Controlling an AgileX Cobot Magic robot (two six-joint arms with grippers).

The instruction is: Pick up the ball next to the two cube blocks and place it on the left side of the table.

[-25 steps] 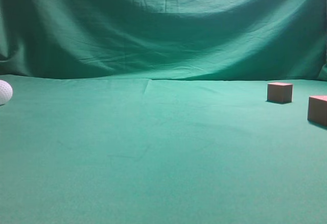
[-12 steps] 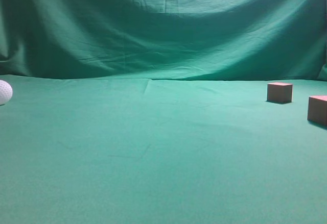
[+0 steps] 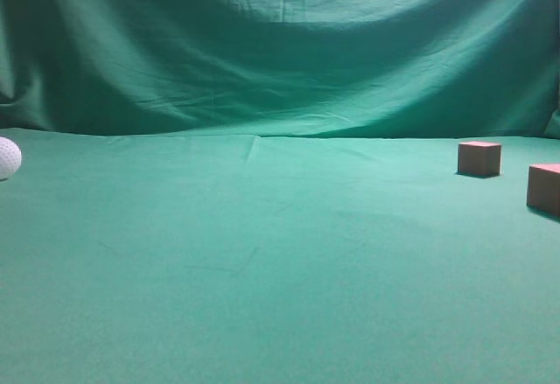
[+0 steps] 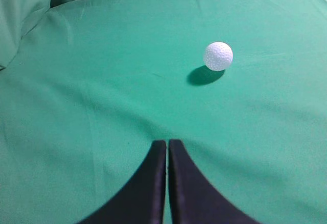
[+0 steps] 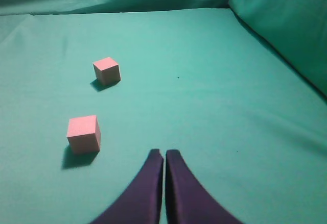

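Observation:
The white dimpled ball (image 3: 7, 157) rests on the green table (image 3: 262, 253) at the far left edge of the exterior view. It also shows in the left wrist view (image 4: 218, 56), ahead and to the right of my left gripper (image 4: 167, 143), which is shut and empty. The two reddish-brown cubes (image 3: 479, 158) (image 3: 544, 189) sit at the far right. In the right wrist view they lie to the left, the far cube (image 5: 107, 71) and the near cube (image 5: 83, 133). My right gripper (image 5: 164, 153) is shut and empty, right of the near cube. Neither gripper shows in the exterior view.
A draped green backdrop (image 3: 280, 43) rises behind the table. Folds of the cloth rise at the left of the left wrist view (image 4: 20, 15) and at the right of the right wrist view (image 5: 286, 25).

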